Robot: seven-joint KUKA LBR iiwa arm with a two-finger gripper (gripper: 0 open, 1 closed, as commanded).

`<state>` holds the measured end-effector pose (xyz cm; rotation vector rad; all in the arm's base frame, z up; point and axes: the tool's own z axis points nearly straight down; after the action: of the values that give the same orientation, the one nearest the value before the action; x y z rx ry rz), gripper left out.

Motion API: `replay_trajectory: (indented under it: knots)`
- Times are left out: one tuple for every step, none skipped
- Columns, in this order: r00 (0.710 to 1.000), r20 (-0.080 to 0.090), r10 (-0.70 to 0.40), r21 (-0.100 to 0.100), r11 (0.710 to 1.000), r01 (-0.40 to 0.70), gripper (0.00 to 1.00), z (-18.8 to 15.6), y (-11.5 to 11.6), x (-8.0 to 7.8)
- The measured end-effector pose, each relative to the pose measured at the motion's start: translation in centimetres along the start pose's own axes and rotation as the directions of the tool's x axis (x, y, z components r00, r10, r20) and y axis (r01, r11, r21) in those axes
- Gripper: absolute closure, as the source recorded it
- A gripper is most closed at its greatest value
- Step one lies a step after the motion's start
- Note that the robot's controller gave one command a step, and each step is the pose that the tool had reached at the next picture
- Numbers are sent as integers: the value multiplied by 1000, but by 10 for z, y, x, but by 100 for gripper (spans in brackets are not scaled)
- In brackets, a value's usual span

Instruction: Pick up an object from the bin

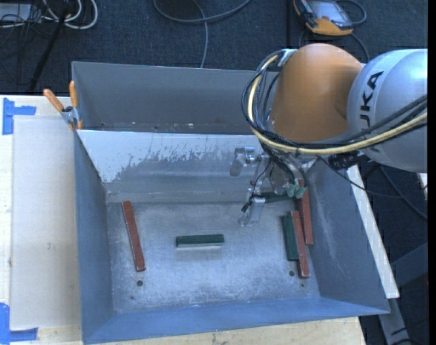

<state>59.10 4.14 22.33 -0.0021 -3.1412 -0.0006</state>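
Claw (250, 210) of a KUKA arm (390, 106) hangs low over the back right of a grey bin (160, 103), at the approach step of a pick. Nothing can be seen in its hold, and whether it is open or closed cannot be told from this angle.

The nearest candidates are three sticks bundled along the right wall, just right of the claw: a green stick (288, 237) with two red sticks (299, 249) close beside it, touching or nearly so. Well apart from them, a green bar (200, 241) lies alone across the middle of the floor. A lone red stick (133, 236) lies lengthwise near the left wall.

Judged from how things lie, nothing is lifted yet and the task is at an early stage. The next move likely calls for the claw to be set squarely over one piece, across its narrow width, and lowered to the floor. The bundle by the wall looks harder to part cleanly than the green bar, which has free room on all sides.
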Motion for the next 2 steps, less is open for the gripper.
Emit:
replay_trajectory:
  knots:
    - [998, -8, -69, 1, 998, 69, 0, 157, 52, -25]
    - [967, -3, -256, -1, 967, 256, 0, 154, 61, 27]
